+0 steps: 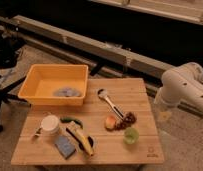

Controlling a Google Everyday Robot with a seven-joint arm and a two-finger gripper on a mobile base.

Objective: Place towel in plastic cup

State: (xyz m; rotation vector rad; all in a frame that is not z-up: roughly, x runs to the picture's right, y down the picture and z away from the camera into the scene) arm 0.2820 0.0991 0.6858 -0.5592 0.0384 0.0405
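Off the table's edge, on the right side of the view, the gripper (164, 116) hangs well above tabletop height, its fingers spread apart with nothing between them. It touches neither the table nor anything on it. Above it the white arm (182, 87) bends up and away toward the right border of the view.

The wooden table (140, 95) is the nearest thing to the gripper. The closest object on it is the plastic cup (130, 135), a short light-green one standing upright near the front right corner, with bare wood around it. Just beside the cup, toward the middle, lie a dark brown lump (128, 119) and a small orange piece (111, 122), the two touching or nearly so. From there a long-handled spoon (111, 104) runs diagonally back, its pale bowl toward the rear of the table.

Farther over, at the front, lie a banana (84, 142), a flat blue-grey block (65, 146), a small green item (71, 120) and a white round container (50, 124) with its lid on.

The towel (66, 92) is farthest from the gripper: a crumpled grey-blue cloth lying on the floor of the yellow tub (55, 70) at the table's rear left corner, well apart from the cup.
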